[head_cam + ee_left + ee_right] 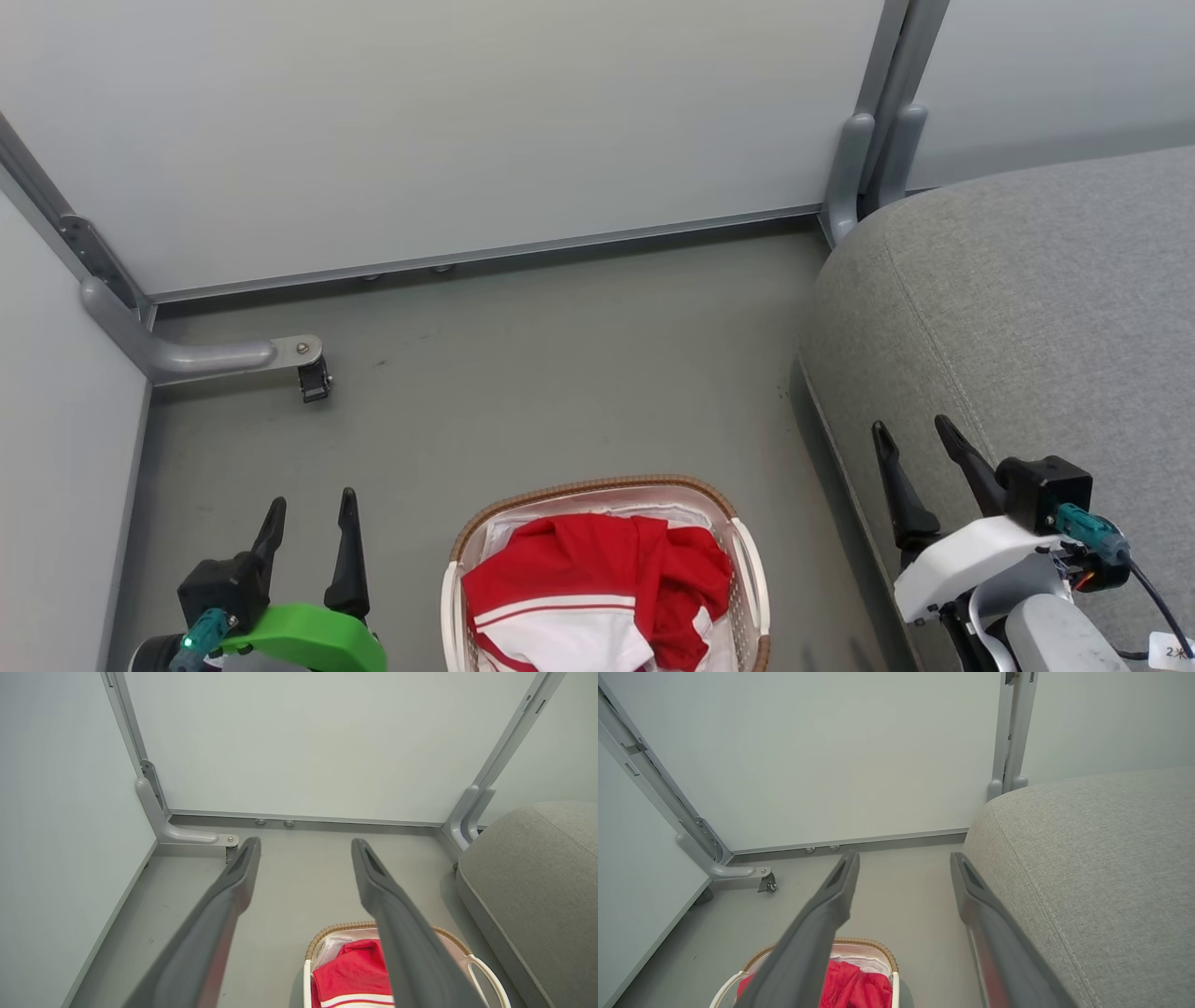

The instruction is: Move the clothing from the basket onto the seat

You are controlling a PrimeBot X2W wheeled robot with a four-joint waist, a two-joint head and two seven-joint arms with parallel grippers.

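1. The clothing [597, 583], a red heap with a white, red-striped piece at its near side, lies inside the basket [752, 560], piled up to about the rim.
2. The basket stands on the grey floor [560, 373], near the robot and between its two arms. A white liner [653, 511] shows along its far edge.
3. The seat [1027, 308] fills the right side, just beside the basket.
4. The left tool [313, 499] hangs above the floor left of the basket, fingers spread wide, holding nothing.
5. The right tool [909, 425] hangs over the seat's left edge, fingers likewise spread and empty.
6. Pale wall panels [467, 121] close the far and left sides. A metal foot with a small caster [315, 381] rests on the floor at far left.
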